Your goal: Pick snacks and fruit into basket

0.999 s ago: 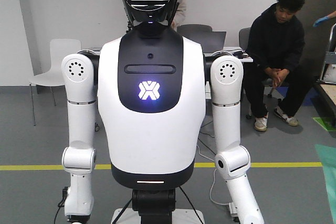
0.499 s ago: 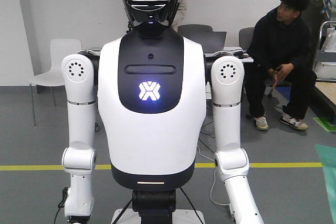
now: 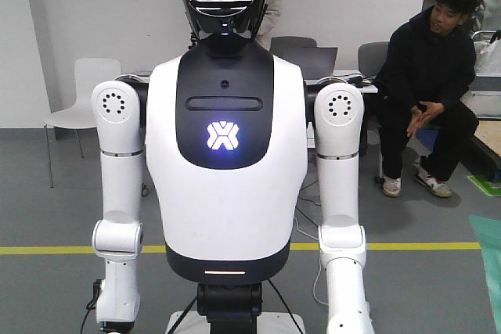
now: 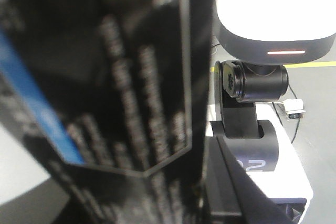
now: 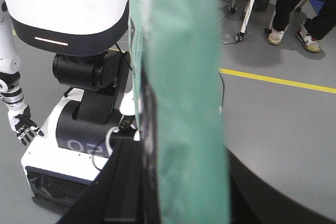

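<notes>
Claws first: the right claw [image 5: 137, 198] is showing only as dark blurred shapes at the foot of its wrist view, and I cannot tell whether it is gripping. One teal pouch [image 5: 184, 103] is hanging upright, hard against that lens. It is filling the middle from top to bottom, its lower part running down between those dark shapes.

Over on the left wrist view, the left claw [image 4: 231, 198] is looking just as murky, so I cannot tell its grip either. One dark glossy packet [image 4: 105, 77] is taking up the left of the picture, carrying a blue band and rows of pale lettering, all too blurred to read.

Behind both packs, one white humanoid [image 3: 225, 162] is standing on the grey floor [image 3: 438, 287]. A glowing X mark [image 3: 222, 135] is shining on its black chest, and O2 lettering [image 4: 253, 166] is showing on its base. One yellow line [image 3: 423, 246] is running across the floor behind it. One person in black [image 3: 427, 76] is sitting at the right, and one white chair [image 3: 86, 91] is standing at the left.
</notes>
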